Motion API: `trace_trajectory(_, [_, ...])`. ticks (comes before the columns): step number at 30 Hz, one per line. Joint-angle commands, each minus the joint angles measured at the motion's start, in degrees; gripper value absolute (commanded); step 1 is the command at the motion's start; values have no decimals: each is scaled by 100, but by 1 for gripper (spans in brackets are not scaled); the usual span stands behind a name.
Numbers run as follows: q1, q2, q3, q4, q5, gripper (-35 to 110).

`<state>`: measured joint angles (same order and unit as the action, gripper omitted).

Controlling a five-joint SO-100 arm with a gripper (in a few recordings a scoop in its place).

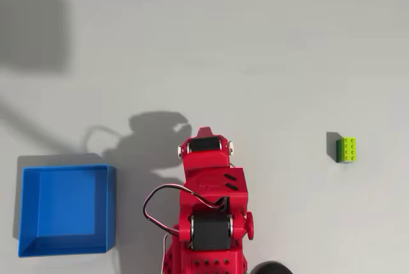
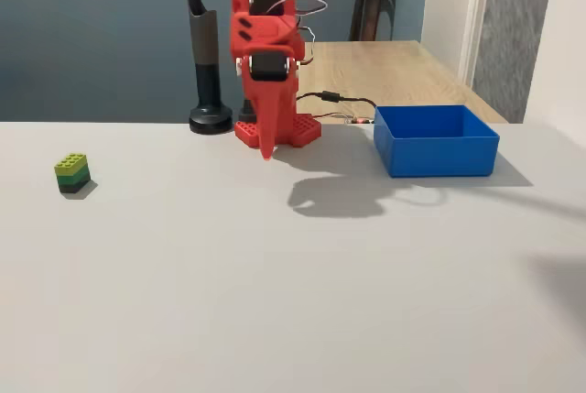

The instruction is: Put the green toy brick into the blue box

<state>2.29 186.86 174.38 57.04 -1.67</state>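
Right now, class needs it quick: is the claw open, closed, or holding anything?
Claw: holding nothing, pointed down near the arm's base; open or closed cannot be told. Green toy brick lies apart on the table.

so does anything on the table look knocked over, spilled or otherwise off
Nothing stands out. The tiny lime-green plastic brick sits upright, studs up, apart from the square bright blue plastic tray, which sits flat and looks empty. The red arm's gripper hangs folded near its base.

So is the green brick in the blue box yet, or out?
Out. The green toy brick sits studs-up on the bare table, far from the blue box, with the red arm between them; the box looks empty.
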Motion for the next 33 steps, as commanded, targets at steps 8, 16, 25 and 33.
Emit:
trace_trajectory(8, [264,-360,-1354,-18,123,10])
trace_trajectory(16, [800,-2162,-2435,-18,650,12])
trace_trajectory(25, [1846,-3814,-3665,396,1494,25])
trace_trajectory(33, [2962,-5036,-4632,976,2232,32])
